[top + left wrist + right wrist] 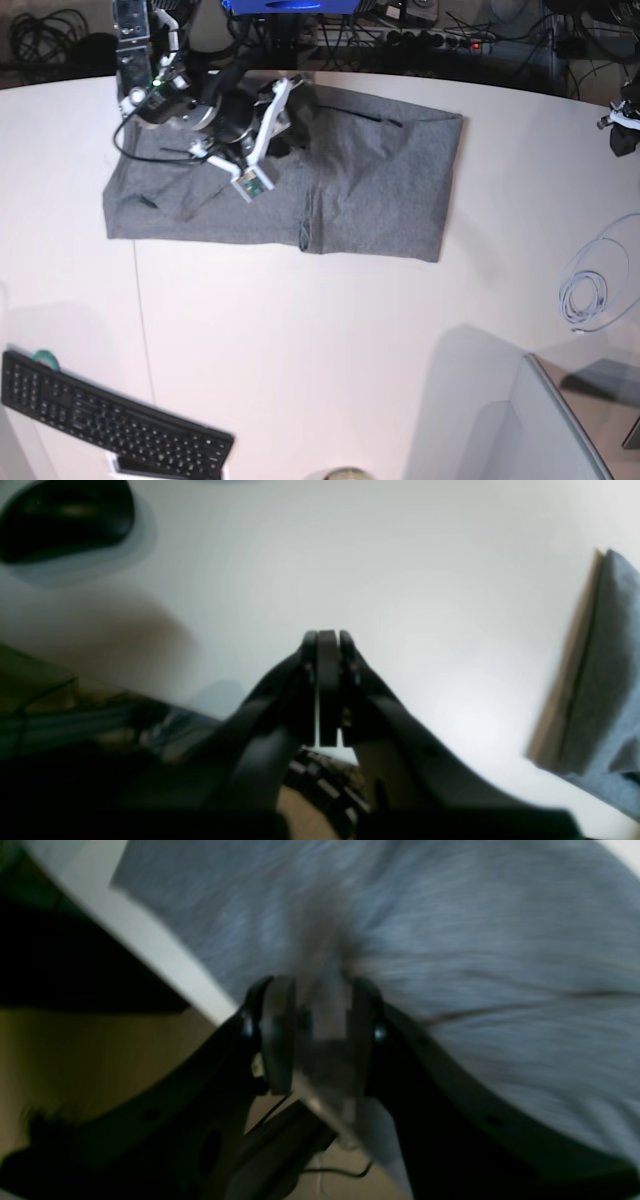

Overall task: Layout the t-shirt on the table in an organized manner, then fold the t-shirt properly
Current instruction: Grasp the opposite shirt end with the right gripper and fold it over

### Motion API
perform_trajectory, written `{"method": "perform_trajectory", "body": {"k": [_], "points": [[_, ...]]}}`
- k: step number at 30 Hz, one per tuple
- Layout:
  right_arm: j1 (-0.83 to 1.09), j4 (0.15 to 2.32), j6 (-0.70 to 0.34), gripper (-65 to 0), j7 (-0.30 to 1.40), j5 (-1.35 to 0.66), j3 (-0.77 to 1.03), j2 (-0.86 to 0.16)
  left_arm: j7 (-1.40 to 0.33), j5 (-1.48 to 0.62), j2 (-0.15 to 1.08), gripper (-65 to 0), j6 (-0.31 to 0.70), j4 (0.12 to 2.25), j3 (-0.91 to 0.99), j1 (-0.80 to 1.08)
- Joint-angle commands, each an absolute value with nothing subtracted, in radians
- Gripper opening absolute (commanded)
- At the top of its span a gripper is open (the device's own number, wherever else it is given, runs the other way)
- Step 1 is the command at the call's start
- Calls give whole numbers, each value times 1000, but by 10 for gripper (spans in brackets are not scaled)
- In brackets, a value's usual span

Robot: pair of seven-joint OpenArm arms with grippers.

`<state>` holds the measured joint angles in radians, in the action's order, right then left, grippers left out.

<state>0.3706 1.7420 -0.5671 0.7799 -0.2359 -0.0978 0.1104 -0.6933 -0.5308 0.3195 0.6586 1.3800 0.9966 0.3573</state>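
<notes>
**Mia:** T-shirt (380,185) first! Where is it?

**Ben:** It lies on the far side of the white table (320,350), spread out wide but not flat. It looks partly folded, with bumps and creases near the middle. The black keyboard (110,420) is well apart from it, at the near corner.

**Mia:** What are the claws doing?

**Ben:** The right gripper (317,1030) is above the cloth at the table's far edge. Grey cloth shows below its jaws, which are part open and not pinching the shirt. The left gripper (327,650) is closed tight with nothing in it, over bare table. The shirt only peeks in at the side of its view.

**Mia:** Is the shirt hard to move?

**Ben:** I think it is soft, light and floppy. It will sag and bunch if you lift only one spot.

**Mia:** So where should you grab?

**Ben:** At the corners or along an edge, with both claws, so it stays straight.
</notes>
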Motion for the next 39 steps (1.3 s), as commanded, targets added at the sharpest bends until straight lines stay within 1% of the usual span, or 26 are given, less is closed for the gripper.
{"method": "perform_trajectory", "body": {"k": [1, 3, 5, 7, 9, 16, 18, 22, 24, 33, 37, 38, 39], "points": [[366, 1730, -578, -467, 768, -248, -116, 113, -676, -506, 341, -650, 696, 1377, 1021, 358], [360, 1678, -578, -467, 762, -248, -139, 113, -624, -404, 335, -650, 698, 1371, 1030, 341], [340, 1633, -578, -467, 760, -251, -139, 113, -521, -283, 303, -650, 698, 1368, 1029, 341], [331, 1603, -578, -467, 760, -251, -136, 113, -444, -196, 269, -650, 698, 1368, 1029, 341], [314, 1581, -578, -467, 760, -249, -140, 113, -403, -140, 243, -650, 698, 1368, 1027, 341], [260, 1503, -578, -462, 760, -246, -142, 113, -394, -134, 229, -650, 698, 1328, 1027, 332], [246, 1472, -578, -434, 760, -246, -139, 113, -394, -134, 231, -650, 698, 1323, 1029, 332], [236, 1465, -578, -353, 763, -246, -142, 113, -394, -134, 232, -650, 698, 1319, 1029, 340], [232, 1463, -578, -336, 763, -246, -143, 113, -394, -134, 232, -650, 698, 1319, 1029, 340], [196, 1425, -578, -338, 768, -249, -151, 114, -394, -134, 231, -650, 698, 1317, 1027, 338], [185, 1414, -578, -339, 768, -246, -236, 99, -394, -134, 231, -650, 698, 1317, 1027, 338], [182, 1414, -578, -348, 768, -249, -251, 87, -394, -134, 231, -650, 698, 1316, 1027, 338], [180, 1414, -578, -374, 768, -251, -259, 85, -394, -134, 231, -650, 698, 1308, 1027, 338]]}}
